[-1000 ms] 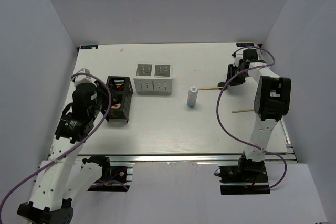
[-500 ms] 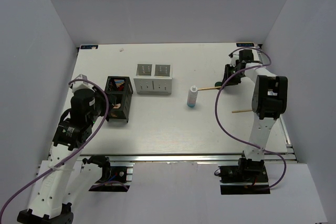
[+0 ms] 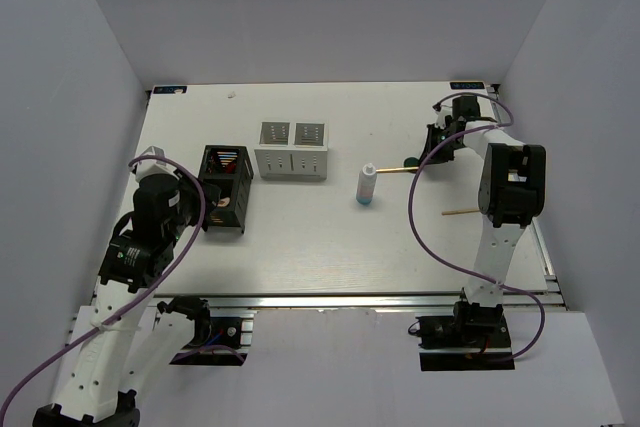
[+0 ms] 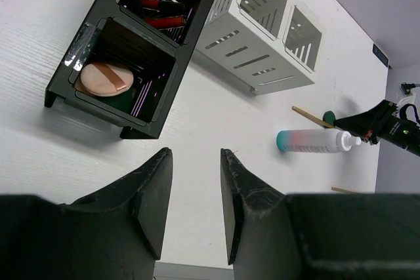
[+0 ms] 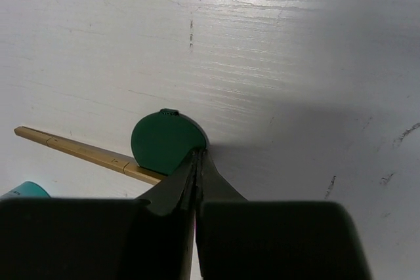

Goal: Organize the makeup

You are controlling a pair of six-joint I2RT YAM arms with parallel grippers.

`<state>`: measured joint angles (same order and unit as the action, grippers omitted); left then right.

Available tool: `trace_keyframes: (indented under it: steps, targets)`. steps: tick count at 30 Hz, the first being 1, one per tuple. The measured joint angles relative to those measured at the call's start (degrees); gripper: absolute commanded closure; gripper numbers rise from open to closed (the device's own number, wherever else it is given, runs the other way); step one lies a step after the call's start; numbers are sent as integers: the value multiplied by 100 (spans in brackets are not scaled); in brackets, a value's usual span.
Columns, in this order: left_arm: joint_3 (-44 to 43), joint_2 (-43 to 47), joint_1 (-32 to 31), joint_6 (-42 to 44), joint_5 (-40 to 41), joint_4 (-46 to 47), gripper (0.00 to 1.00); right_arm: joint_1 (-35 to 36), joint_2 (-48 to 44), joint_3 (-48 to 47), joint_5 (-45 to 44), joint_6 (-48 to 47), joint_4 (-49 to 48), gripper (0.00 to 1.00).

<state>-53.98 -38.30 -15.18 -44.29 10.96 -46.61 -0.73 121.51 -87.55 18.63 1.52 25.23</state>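
Note:
A dark green disc (image 5: 164,141) lies on the white table, its edge by a thin wooden stick (image 5: 85,153). My right gripper (image 5: 197,152) is shut, its tips against the disc's near rim; nothing shows between the fingers. From above, the disc (image 3: 409,160) and stick (image 3: 392,168) sit just left of that gripper (image 3: 425,152). The white bottle with a blue base (image 3: 367,185) stands mid-table. A second stick (image 3: 461,211) lies to the right. My left gripper (image 4: 195,162) hangs open and empty near the black holder (image 4: 98,21), which holds a pink pad (image 4: 104,79) and red-and-black tubes (image 4: 161,12).
A white two-compartment box (image 3: 291,149) stands behind and right of the black holder (image 3: 227,187). Grey walls enclose the table on three sides. A purple cable loops from the right arm over the table's right part.
My right gripper has closed and edged toward the green disc. The left arm has drawn back only slightly, still beside the black holder.

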Motion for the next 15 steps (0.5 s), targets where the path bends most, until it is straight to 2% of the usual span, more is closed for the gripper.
trace_keyframes:
  steps: [6, 15]
  targets:
    - [2, 2, 0, -13, 11, -11, 54, 0, -144, 0, 243, -4, -2, 100]
    - [2, 2, 0, -13, 13, -11, 54, 13, -1040, -227, 411, -24, -374, 100]
